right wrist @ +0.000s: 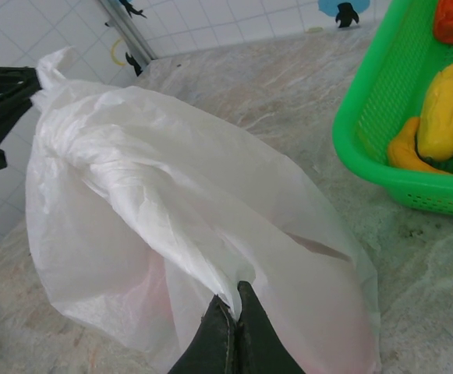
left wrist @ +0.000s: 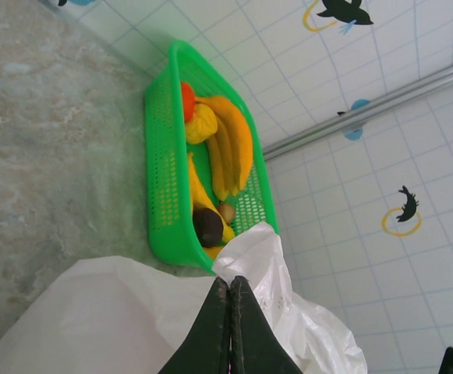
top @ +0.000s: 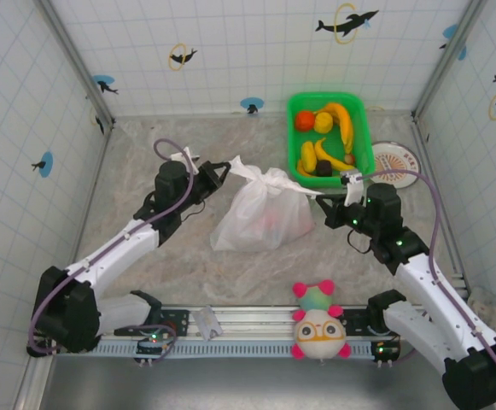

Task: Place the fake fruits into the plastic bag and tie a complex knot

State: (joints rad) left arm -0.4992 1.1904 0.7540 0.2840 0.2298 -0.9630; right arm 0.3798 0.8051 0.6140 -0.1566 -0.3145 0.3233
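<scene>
Firmly on bag (top: 263,215): left claw (top: 224,169), right claw (top: 347,178)

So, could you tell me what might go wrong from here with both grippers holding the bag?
1. The left gripper and right gripper each pinch only a thin fold of bag; pulling apart could tear it or let it slip.
2. Bananas and other fruits lie in the basket; knotting now would probably shut them out.
</scene>
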